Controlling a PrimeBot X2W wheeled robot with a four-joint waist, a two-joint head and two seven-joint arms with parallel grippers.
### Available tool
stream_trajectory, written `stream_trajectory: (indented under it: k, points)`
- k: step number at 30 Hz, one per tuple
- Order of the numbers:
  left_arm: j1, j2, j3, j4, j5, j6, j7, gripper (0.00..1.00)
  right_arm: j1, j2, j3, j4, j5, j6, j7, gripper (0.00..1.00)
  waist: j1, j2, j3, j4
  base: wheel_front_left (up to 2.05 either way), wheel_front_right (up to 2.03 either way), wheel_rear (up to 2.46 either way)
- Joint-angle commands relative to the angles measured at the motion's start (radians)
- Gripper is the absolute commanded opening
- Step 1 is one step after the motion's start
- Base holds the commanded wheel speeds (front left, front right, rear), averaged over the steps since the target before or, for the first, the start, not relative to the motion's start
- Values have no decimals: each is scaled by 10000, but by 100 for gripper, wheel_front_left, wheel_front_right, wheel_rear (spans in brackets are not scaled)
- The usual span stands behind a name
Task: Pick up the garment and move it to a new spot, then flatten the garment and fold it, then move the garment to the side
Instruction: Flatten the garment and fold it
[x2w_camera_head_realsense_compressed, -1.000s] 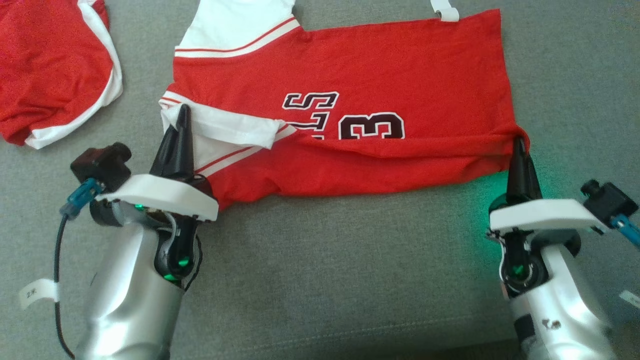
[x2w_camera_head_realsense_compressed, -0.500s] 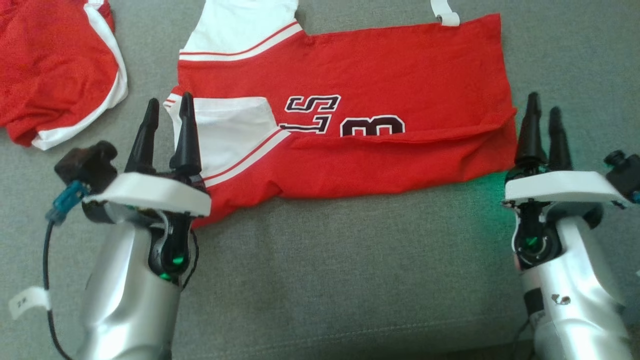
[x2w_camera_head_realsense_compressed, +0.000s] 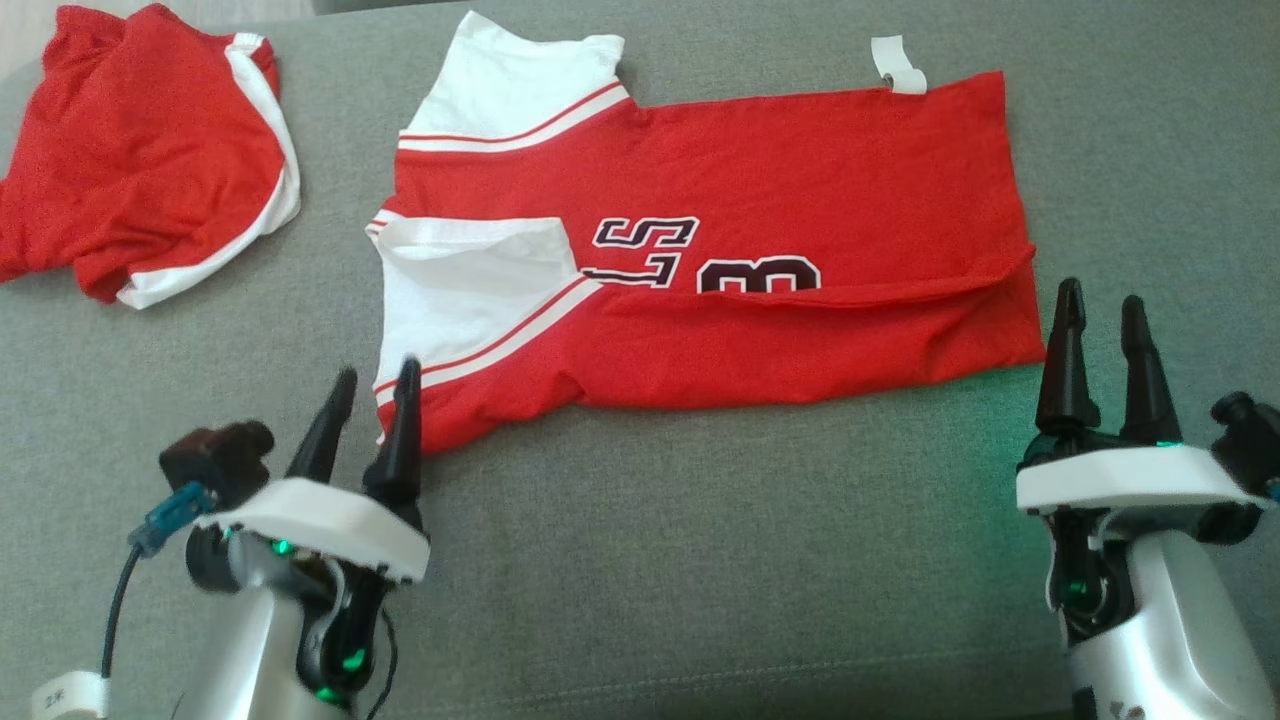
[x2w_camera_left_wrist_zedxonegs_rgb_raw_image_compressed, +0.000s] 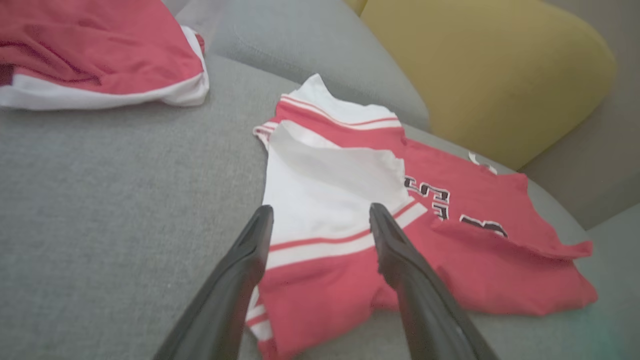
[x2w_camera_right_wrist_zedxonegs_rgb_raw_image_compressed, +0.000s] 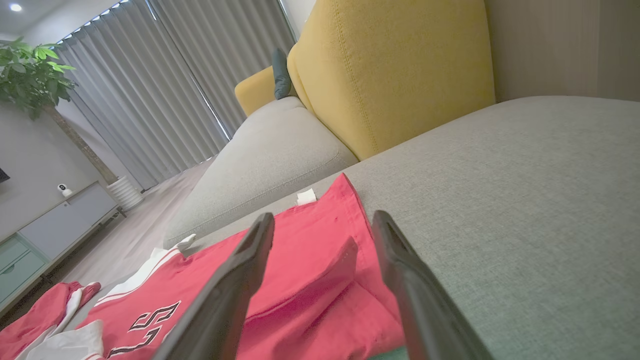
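Observation:
The garment (x2w_camera_head_realsense_compressed: 760, 190) is a red jersey with white sleeves and black lettering, lying flat on the grey sofa seat with its near long edge folded up over the number. It also shows in the left wrist view (x2w_camera_left_wrist_zedxonegs_rgb_raw_image_compressed: 450, 260) and the right wrist view (x2w_camera_right_wrist_zedxonegs_rgb_raw_image_compressed: 310, 265). My left gripper (x2w_camera_head_realsense_compressed: 375, 385) is open and empty, just in front of the jersey's near left corner. My right gripper (x2w_camera_head_realsense_compressed: 1103, 310) is open and empty, just off the near right corner. Both sets of fingers (x2w_camera_left_wrist_zedxonegs_rgb_raw_image_compressed: 250, 260) (x2w_camera_right_wrist_zedxonegs_rgb_raw_image_compressed: 250, 260) stand apart from the cloth.
A second red and white garment (x2w_camera_head_realsense_compressed: 140, 150) lies crumpled at the far left of the seat. A yellow cushion (x2w_camera_right_wrist_zedxonegs_rgb_raw_image_compressed: 390, 70) stands behind the jersey. The grey seat (x2w_camera_head_realsense_compressed: 700, 560) in front of the jersey is bare. A white tag (x2w_camera_head_realsense_compressed: 895, 65) sticks out at the jersey's far edge.
Both grippers opened and let go of the jersey's near edge, leaving it folded over, then the left drew back toward me and the right rose a little. The head view has shifted too.

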Motion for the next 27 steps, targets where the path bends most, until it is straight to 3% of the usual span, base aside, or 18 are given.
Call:
stream_trajectory:
  k: [1, 15, 24, 25, 27]
  points:
    - [-95, 277, 236, -382, -48, 81, 191, 100, -95, -35, 268, -392, -75, 65, -106, 100, -1, 0, -26, 28, 0, 0, 0]
    - [270, 539, 466, -516, -722, 1236, 3014, 100, -1, -35, 559, -570, 110, 65, -106, 100, -1, 0, 145, -209, 0, 0, 0]
    - [316, 492, 336, -378, -952, 1277, 3513, 100, -12, -35, 569, -431, 50, 65, -106, 100, -1, 0, 142, -422, 0, 0, 0]
    - [318, 483, 294, -375, -961, 1267, 3558, 95, -17, -35, 558, -396, 31, 65, -106, 100, -1, 0, 138, -439, 0, 0, 0]
    - [331, 476, 229, -379, -960, 1270, 3624, 45, -28, -35, 544, -335, -3, 65, -106, 100, -1, 0, 127, -463, 0, 0, 0]
